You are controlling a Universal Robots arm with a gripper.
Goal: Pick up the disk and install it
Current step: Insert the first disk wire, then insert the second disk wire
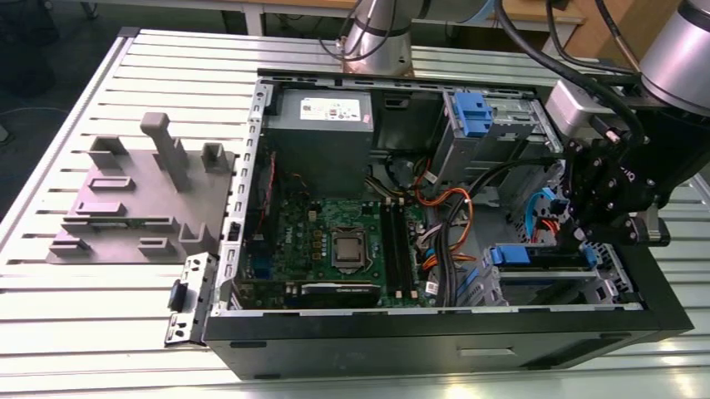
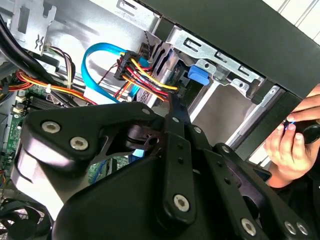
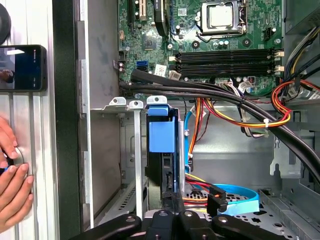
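Ribbed grey metal table (image 1: pixel 66 125) carries the open black computer case (image 1: pixel 444 332). At the exterior view's right, the black gripper (image 1: pixel 599 220) reaches inside, shut right by the flat silver disk with blue rails (image 3: pixel 162 150), which stands edgewise in the grey metal drive bay (image 3: pixel 131 150).

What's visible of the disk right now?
The disk stands on edge in the metal drive bay of the open computer case. In the first wrist view its blue plastic rail faces the camera, dark body below. The gripper is right at its lower end; a firm hold can't be confirmed. Cables run alongside.
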